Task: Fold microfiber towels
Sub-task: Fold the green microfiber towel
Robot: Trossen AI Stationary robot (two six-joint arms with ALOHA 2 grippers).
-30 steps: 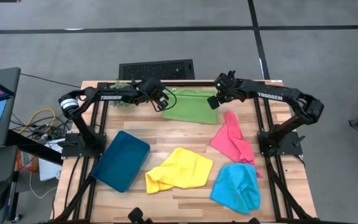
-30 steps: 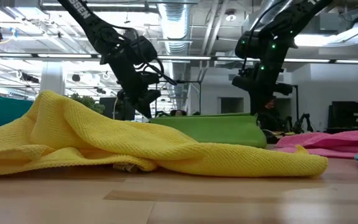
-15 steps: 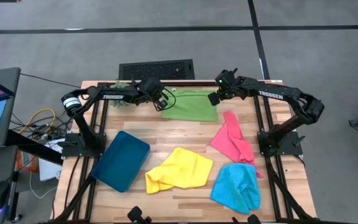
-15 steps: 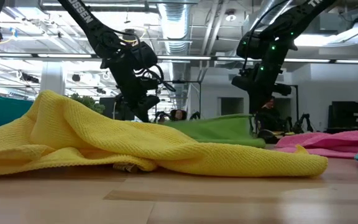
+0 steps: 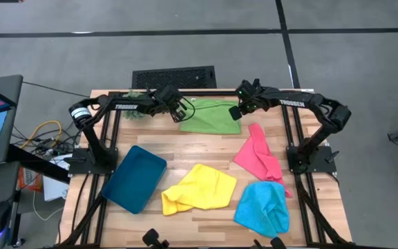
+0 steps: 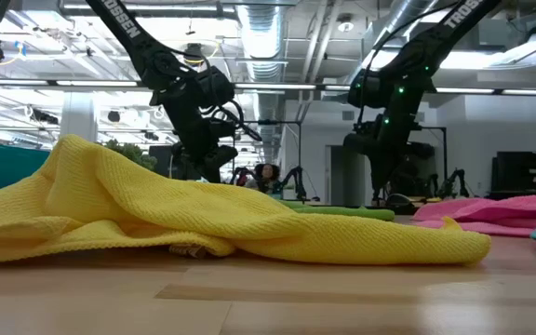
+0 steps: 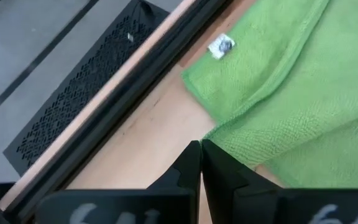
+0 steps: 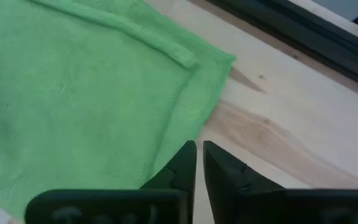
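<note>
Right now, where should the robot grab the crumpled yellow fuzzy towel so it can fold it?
Best bet: the loose corner of the crumpled yellow microfiber towel that pokes toward the dark teal tray, coming straight down from above. The cloth is bunched with raised folds, so a free corner at the edge probably lifts cleanly and lets the rest unfurl.

My light wooden plank worktop (image 5: 206, 149) carries a rigid dark teal rectangular tray (image 5: 134, 178), lying at an angle near its left front. A small spiky green plant ball (image 5: 135, 95) sits at the far left corner. Beyond the far edge, a black perforated grille (image 5: 173, 77) lies on the grey floor (image 5: 185, 48).
</note>
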